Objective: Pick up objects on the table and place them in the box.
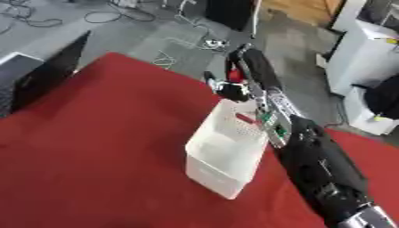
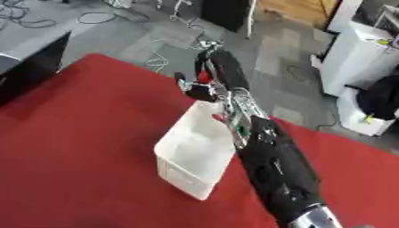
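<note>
While no brand, label or writing can be read on anything in either view, the white box (image 1: 226, 156) shows plain perforated walls and an open top. It stands on the red tablecloth (image 1: 101, 147) with its long axis running from the near edge away toward the far right corner of the table, its far short end just below the robot's right hand (image 1: 234, 89). That hand comes in on a long black arm (image 1: 319, 164) from the lower right, passes along the right side of the box and ends above the box's far rim. Its dark fingers are curled round a small red object (image 1: 234, 75), of which only a patch of red shows between them; its shape cannot be made out. A second sliver of red (image 1: 245, 118) shows at the far right rim of the box, beside the forearm, and whether it lies inside the box cannot be told. The left hand shows in neither view.
</note>
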